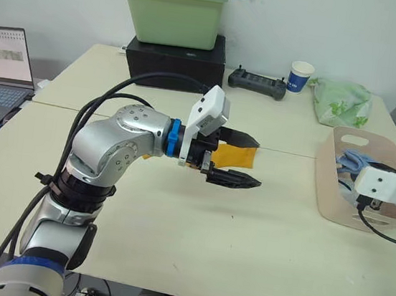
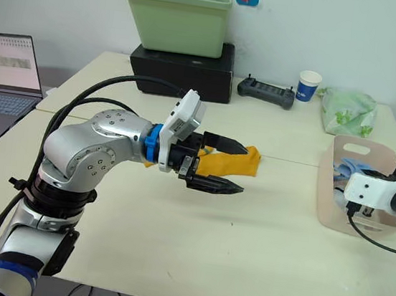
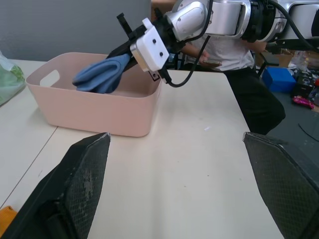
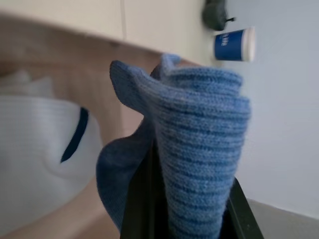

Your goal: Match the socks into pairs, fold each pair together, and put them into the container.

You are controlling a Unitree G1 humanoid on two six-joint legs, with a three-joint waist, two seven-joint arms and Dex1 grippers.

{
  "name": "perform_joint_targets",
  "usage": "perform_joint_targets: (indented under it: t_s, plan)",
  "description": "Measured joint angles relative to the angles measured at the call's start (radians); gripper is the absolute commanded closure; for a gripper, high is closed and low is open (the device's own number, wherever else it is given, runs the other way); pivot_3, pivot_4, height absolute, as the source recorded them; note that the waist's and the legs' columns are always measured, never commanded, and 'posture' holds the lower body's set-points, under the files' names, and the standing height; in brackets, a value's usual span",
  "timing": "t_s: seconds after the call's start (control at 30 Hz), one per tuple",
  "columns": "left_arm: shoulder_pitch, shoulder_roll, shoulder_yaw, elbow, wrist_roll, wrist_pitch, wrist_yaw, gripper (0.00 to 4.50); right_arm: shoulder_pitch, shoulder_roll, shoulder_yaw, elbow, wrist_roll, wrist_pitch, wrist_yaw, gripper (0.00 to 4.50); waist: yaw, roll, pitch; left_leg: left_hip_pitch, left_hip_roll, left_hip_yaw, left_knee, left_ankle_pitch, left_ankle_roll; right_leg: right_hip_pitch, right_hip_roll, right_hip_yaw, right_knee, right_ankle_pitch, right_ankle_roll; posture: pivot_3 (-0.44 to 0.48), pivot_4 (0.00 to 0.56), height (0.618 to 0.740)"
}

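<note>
Left gripper (image 1: 246, 160) hovers above the table (image 1: 194, 241) with fingers spread wide, empty, a mustard orange sock (image 1: 234, 155) lying just behind it. Right gripper (image 3: 123, 48) is clamped on folded light blue socks (image 3: 99, 74) over the pale pink basin (image 3: 89, 112), where a white sock (image 4: 40, 149) already lies.

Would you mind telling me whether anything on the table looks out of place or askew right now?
Nothing looks spilled or damaged. The mustard sock lies on the table under the open left gripper. The right gripper holds the blue socks over the pink container, where a white sock already lies.
</note>
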Motion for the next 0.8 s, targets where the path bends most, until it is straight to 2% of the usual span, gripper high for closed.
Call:
perform_joint_targets:
  t_s: [0.2, 0.47, 0.5, 0.6, 0.8]
  plan:
    - [0.004, -0.006, -0.001, -0.004, 0.002, -0.001, 0.006, 0.05, -0.125, 0.023, 0.078, 0.1, -0.072, -0.005, 0.069, 4.5, -0.002, 0.0, 0.0, 0.0, 0.0, 0.0, 0.001, 0.0, 0.0, 0.0, 0.0, 0.0, 0.001, 0.0, 0.0, 0.0, 0.15, 0.696]
    - [0.011, -0.01, -0.001, -0.006, 0.014, -0.005, 0.007, 0.05, -0.179, 0.028, 0.108, 0.137, -0.06, 0.0, 0.202, 4.5, -0.001, 0.0, 0.0, 0.0, 0.0, -0.001, 0.001, 0.0, 0.0, 0.001, -0.001, -0.001, 0.002, 0.0, 0.0, 0.0, 0.15, 0.696]
    - [0.014, -0.01, -0.001, -0.006, 0.016, -0.005, 0.007, 0.0, -0.179, 0.028, 0.108, 0.139, -0.059, 0.005, 0.213, 3.82, -0.001, 0.0, 0.0, 0.0, 0.0, -0.001, 0.001, 0.0, 0.0, 0.001, -0.001, 0.0, 0.002, 0.0, 0.0, 0.0, 0.15, 0.696]
    - [0.019, -0.01, -0.005, -0.006, 0.02, -0.006, 0.005, 0.0, -0.179, 0.027, 0.102, 0.14, -0.036, 0.033, 0.265, 2.97, -0.001, 0.0, 0.0, 0.0, 0.0, -0.001, 0.002, 0.0, 0.0, 0.001, 0.0, -0.001, 0.002, 0.0, 0.0, 0.0, 0.15, 0.696]
    - [0.019, -0.01, -0.018, 0.002, 0.037, -0.023, 0.0, 0.0, -0.203, 0.008, 0.045, 0.091, 0.104, 0.182, 0.43, 0.78, -0.001, 0.001, 0.0, 0.001, 0.0, -0.001, 0.002, 0.0, 0.0, 0.001, 0.0, -0.001, 0.002, 0.0, 0.0, 0.0, 0.15, 0.696]
